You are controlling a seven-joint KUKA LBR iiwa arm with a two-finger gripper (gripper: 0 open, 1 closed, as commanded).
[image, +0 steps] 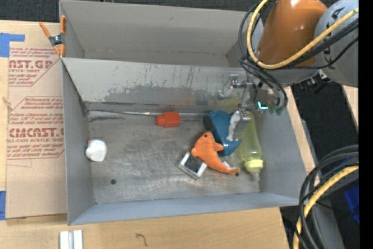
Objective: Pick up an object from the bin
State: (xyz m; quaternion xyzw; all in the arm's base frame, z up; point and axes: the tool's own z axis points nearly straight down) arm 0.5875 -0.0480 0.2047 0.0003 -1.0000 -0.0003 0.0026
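Gripper [236, 125] sits low over blue thing [219, 123] at right of bin [145, 32], near orange toy [207, 151]; can't tell whether jaws are apart or together; nothing lifted, grasp and lift remain

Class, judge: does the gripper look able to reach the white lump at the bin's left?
Probably yes. The white lump lies alone on bare floor with nothing on top of it. The gripper hangs over the blue thing at the right, so it would have to cross the bin.
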